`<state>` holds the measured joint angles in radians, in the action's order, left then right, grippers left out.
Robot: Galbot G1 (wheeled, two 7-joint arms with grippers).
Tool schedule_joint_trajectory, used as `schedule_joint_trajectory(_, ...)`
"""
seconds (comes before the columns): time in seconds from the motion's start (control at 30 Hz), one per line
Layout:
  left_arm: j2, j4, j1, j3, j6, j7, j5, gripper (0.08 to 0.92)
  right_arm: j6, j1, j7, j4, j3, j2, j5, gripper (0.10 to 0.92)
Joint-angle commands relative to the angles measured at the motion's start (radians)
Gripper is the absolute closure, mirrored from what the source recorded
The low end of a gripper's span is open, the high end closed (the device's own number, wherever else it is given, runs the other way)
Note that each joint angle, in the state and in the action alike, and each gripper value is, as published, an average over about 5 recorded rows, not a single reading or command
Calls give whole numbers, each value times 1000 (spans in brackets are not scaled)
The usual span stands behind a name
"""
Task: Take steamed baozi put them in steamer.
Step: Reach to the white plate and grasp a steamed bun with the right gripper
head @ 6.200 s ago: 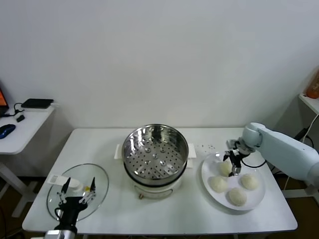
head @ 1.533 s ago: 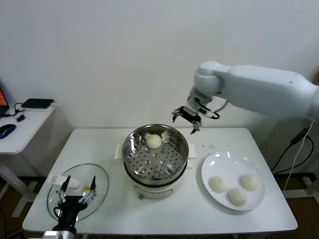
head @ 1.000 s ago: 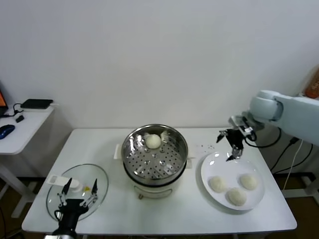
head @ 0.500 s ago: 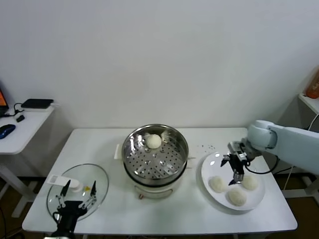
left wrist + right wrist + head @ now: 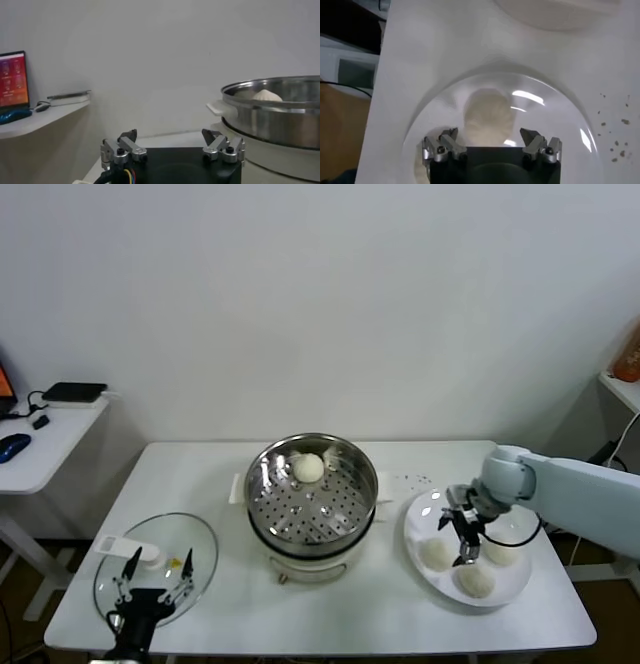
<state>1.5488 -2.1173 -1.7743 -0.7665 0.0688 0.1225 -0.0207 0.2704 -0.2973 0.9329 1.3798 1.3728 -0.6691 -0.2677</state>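
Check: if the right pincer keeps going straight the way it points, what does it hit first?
Most likely a baozi on the plate. The right pincer is open and points down at the plate, and its wrist view shows that bun centred between the fingers. How far off it is isn't clear.

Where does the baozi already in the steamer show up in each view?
Head view: baozi at the far side of the steamer tray, mid-table.
Left wrist view: its top peeks over the steamer rim, beyond the open left gripper.
Right wrist view: not in it; only a plate bun shows there.
Shared landmark: the steamer, in the head and left wrist views.
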Motion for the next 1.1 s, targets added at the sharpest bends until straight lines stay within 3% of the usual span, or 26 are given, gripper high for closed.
schedule_joint_trajectory(0.03,1,2,1,0,-1,0,2,177,7,70,-16,-36,-37,-28,20,203)
schedule_joint_trajectory(0.6,0,17,13,-1,-2,0,3,177,8,94,1,-58,-57,-54,12,204)
schedule_joint_trajectory(0.9,4,16,13,0,-2,-2,3,177,7,87,8,-57,-63,-44,4,320)
schedule_joint_trajectory(1.1,4,15,11,0,-1,-2,2,177,8,62,9,-51,-60,-37,-15,346)
